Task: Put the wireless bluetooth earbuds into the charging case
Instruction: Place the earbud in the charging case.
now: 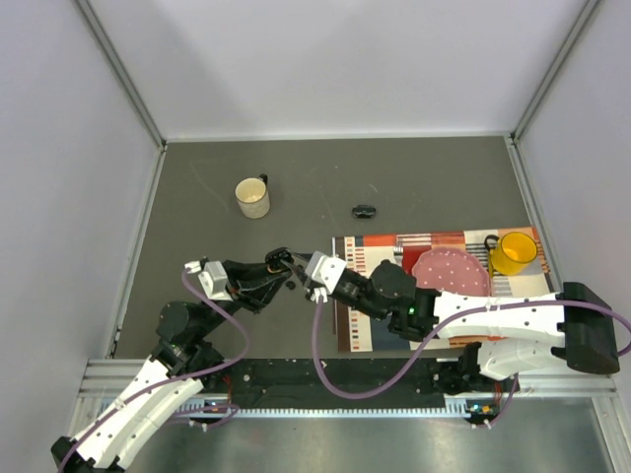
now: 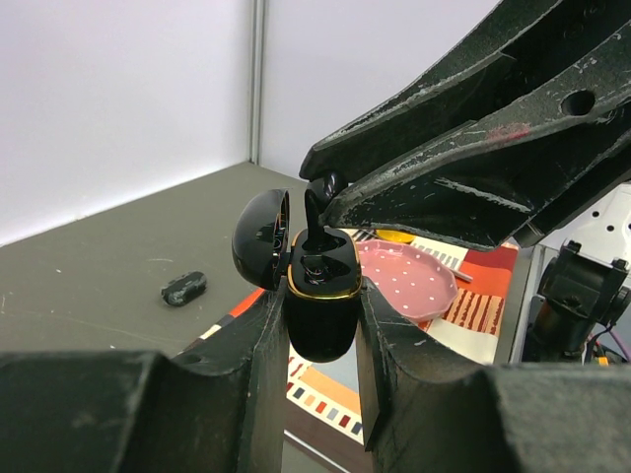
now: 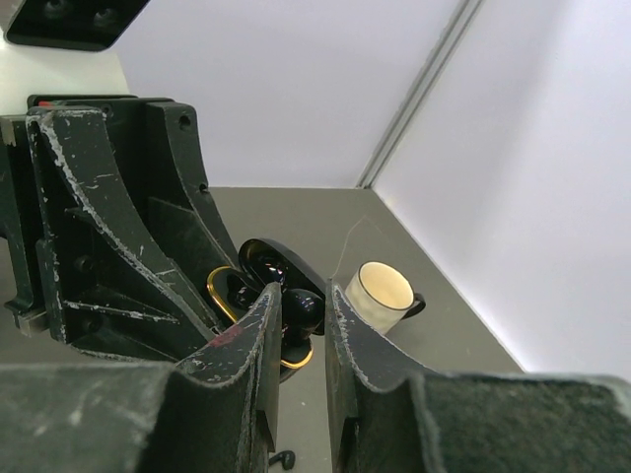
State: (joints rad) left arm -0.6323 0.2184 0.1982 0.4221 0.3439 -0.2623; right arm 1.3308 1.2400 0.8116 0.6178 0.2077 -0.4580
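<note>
The charging case (image 2: 321,317), glossy black with a gold rim, stands upright with its lid (image 2: 260,237) swung open, and my left gripper (image 2: 320,296) is shut on its body. One of the wireless bluetooth earbuds (image 2: 315,211) hangs stem-down at the case's opening, with my right gripper (image 3: 304,296) shut on it from above. From overhead both grippers meet left of centre, left gripper (image 1: 277,268) and right gripper (image 1: 304,276), around the case (image 1: 284,263). Another earbud (image 3: 286,458) lies on the table below. Inside of the case is partly hidden.
A second black case (image 1: 364,211) lies on the grey table (image 1: 197,197) further back. The cream mug (image 1: 252,197) stands at the back left. A pink dotted plate (image 1: 451,270) and a yellow mug (image 1: 513,252) sit on the striped mat (image 1: 385,246) to the right.
</note>
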